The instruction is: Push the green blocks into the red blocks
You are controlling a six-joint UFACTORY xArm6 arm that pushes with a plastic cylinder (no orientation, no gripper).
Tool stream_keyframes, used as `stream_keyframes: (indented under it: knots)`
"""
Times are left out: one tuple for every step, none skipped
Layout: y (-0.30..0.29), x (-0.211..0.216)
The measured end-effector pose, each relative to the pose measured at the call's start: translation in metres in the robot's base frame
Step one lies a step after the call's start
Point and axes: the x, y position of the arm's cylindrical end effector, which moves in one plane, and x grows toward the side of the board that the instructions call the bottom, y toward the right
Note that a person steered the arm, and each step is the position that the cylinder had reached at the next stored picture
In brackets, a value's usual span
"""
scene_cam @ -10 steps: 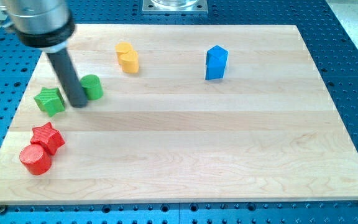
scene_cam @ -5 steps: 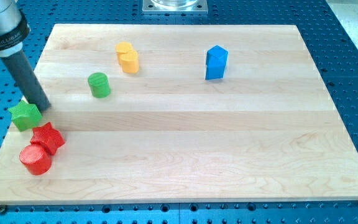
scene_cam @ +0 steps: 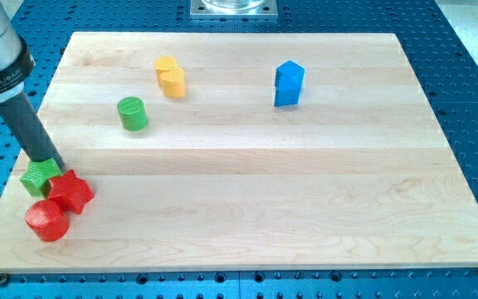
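1. Pressing at the top edge of the green star block [scene_cam: 38,177], my tip [scene_cam: 53,161] sits near the tabletop's [scene_cam: 305,216] left edge at the view's lower left; this rod carries no fingers, so nothing is apart, together or clamped.
2. That green star block touches the red star block [scene_cam: 71,191], which in turn touches the red cylinder [scene_cam: 46,221] below it — so one green block looks already delivered.
3. Risk, as I judge it: the green star lies close to the tabletop's left rim, and a push with any leftward slant could slide it off the wood.
4. A hard push downward could also scatter the red pair apart.
5. The green cylinder [scene_cam: 132,114] stands well apart, up and to the view's right — it is not yet brought in, and an off-centre push would likely let it slip round the rod.
6. Long axis: that cylinder stands upright, flat end up; the stars lie flat with no clear long axis.
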Motion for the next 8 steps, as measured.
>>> stream_keyframes:
  knots:
    - [0.002,-0.018]
    - [0.078,-0.019]
    - [0.136,-0.04]
    - [0.137,-0.095]
    - [0.071,-0.094]
    - [0.064,-0.084]
    - [0.034,-0.082]
    - [0.033,-0.027]
